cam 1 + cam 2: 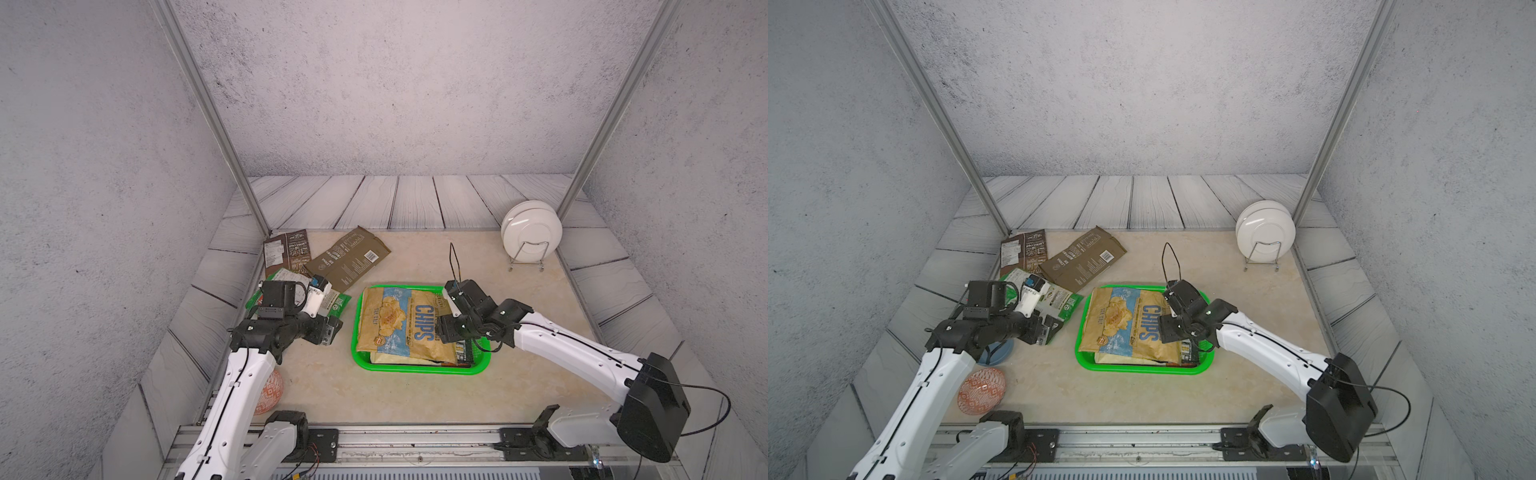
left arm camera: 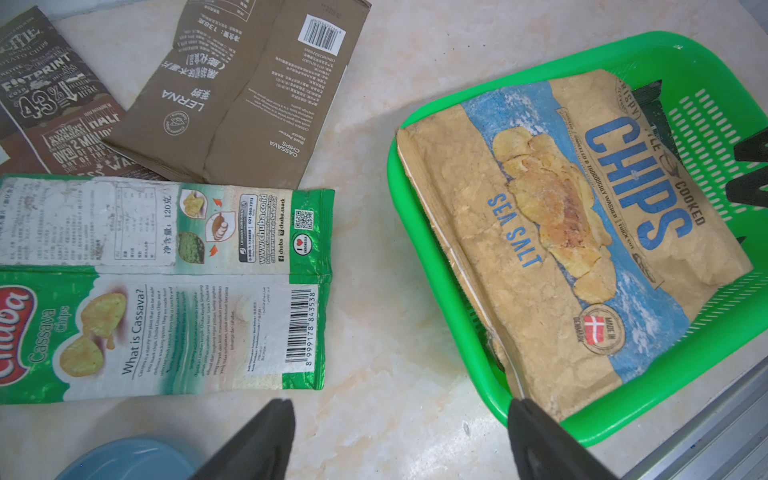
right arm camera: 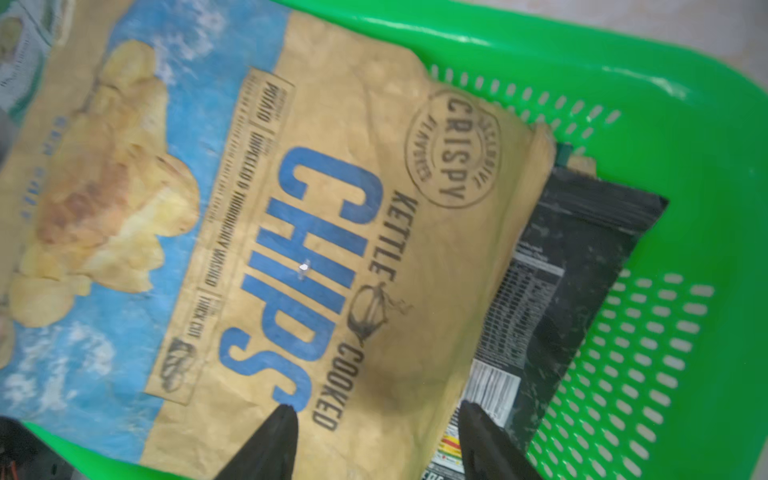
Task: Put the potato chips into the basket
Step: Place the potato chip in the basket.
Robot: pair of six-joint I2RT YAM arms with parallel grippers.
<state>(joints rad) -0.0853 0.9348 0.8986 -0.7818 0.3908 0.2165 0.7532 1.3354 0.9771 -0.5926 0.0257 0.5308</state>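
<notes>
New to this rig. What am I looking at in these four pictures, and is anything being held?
These are two white robot arms at a table, each ending in a two-finger tool. Two pictures look down from one overhead camera pair. The other two come from cameras on the arms' wrists.

The green basket holds a yellow-blue chips bag lying over a black bag. Outside it lie a green bag, an olive bag and a brown bag. There are also white plates in a rack and an orange patterned round object.

The left tool and the right tool are both open and hold nothing.
</notes>
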